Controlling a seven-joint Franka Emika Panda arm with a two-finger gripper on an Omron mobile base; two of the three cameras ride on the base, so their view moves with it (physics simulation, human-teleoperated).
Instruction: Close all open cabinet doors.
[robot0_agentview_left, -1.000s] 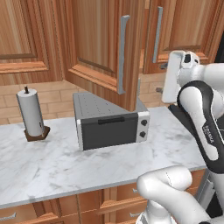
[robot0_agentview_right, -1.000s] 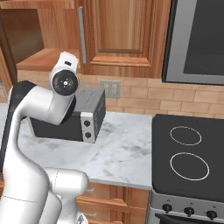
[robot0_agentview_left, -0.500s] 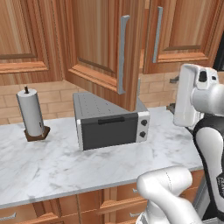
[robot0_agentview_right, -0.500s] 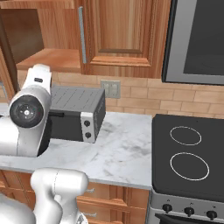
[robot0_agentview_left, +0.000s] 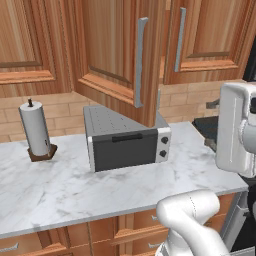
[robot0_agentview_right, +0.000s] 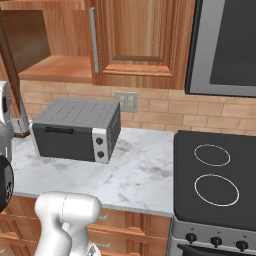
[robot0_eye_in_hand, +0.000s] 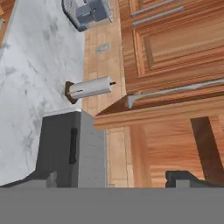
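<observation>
Open cabinet door: we see it swung out from the wall cabinets, its free edge and its vertical bar handle hanging over the toaster oven; in the hand view the same door juts edge-on above the oven's top.
Open cabinet: in the right base view we look into its bare wooden shelf, above the left end of the counter.
Closed cabinet doors: one to the right of the open door, flush with the wall, with its own bar handle; another to the left, above the paper towel roll.
Gripper: we see its two dark fingertips far apart at the bottom of the hand view, spread wide with nothing between them; one sits low against the oven, the other against the cabinet wood.
Arm: its white upper part stands at the right edge of the left base view, off the counter's right end.
Toaster oven: dark grey, near the back middle of the marble counter, front facing us.
Paper towel roll: upright on a brown stand near the counter's back left corner, well apart from the oven.
Stovetop: black, just beside the counter's right edge, below a microwave.
Wall outlet: on the brick backsplash behind the oven.
</observation>
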